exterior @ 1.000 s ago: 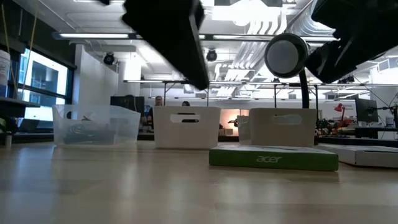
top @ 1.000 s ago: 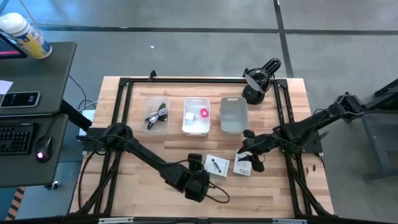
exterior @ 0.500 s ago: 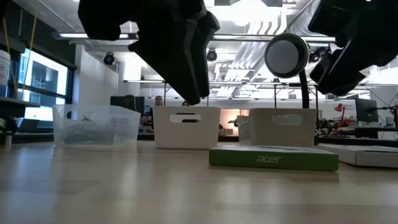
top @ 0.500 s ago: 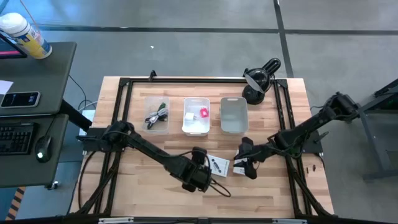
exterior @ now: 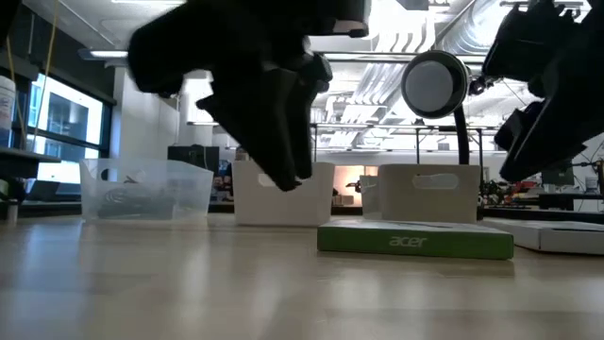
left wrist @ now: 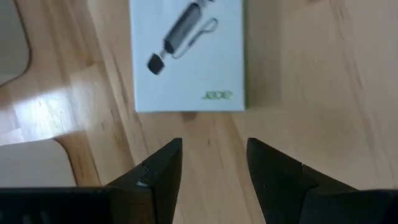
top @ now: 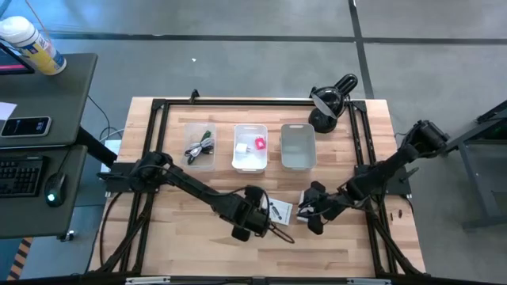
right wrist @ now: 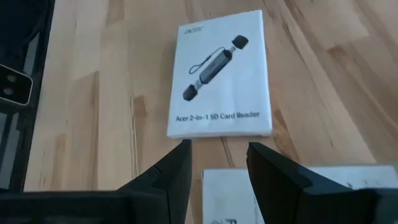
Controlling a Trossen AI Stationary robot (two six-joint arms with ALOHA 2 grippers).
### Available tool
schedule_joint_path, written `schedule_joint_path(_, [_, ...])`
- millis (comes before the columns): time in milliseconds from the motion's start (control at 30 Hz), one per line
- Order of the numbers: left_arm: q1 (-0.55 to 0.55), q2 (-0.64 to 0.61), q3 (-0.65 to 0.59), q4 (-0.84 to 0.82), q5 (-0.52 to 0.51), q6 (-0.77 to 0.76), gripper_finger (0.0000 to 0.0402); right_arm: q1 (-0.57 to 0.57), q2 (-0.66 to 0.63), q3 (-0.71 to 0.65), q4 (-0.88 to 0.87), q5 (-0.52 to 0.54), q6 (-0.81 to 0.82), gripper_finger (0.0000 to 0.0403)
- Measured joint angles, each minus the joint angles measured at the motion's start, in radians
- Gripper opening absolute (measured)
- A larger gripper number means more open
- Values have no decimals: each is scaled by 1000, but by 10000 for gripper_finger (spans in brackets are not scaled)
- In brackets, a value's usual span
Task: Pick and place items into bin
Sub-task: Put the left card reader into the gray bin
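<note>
Two white printed packets lie flat on the wooden table. One (top: 276,210) shows in the left wrist view (left wrist: 186,56) and the right wrist view (right wrist: 221,74). The other (top: 306,212) lies beside it (right wrist: 245,186). My left gripper (top: 260,218) is open, its fingertips (left wrist: 214,155) just short of the first packet's near edge. My right gripper (top: 318,215) is open above the second packet (right wrist: 217,158). In the low view both grippers (exterior: 283,161) (exterior: 557,104) hang above the table. The black cable and green pen lie in the clear bin (top: 200,146). The pink piece and white cube lie in the white bin (top: 250,148).
A third bin (top: 298,146) stands to the right of the white one with nothing showing in it. A black stand with a round head (top: 329,101) is at the far right. Black frame rails (top: 158,142) run along the table's sides.
My left gripper has moved toward the far edge and a little right, nearing the first packet. My right gripper has moved toward the near edge, over the second packet. Both packets have stayed where they were.
</note>
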Motion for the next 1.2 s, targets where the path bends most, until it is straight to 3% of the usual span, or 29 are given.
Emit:
schedule_joint_path(433, [1,0,0,-5,-56,-15,166,-3,96,8,69,-2,-49,145])
schedule_joint_path(633, [5,0,0,-37,-90,-53,166,-3,181,58,63,-47,-77,145])
schedule_joint_path(867, [25,0,-6,-61,-89,-82,166,-15,239,130,-18,-27,-90,145])
schedule_joint_path(1200, [53,2,-121,90,45,-109,166,-17,261,156,-70,-24,-82,145])
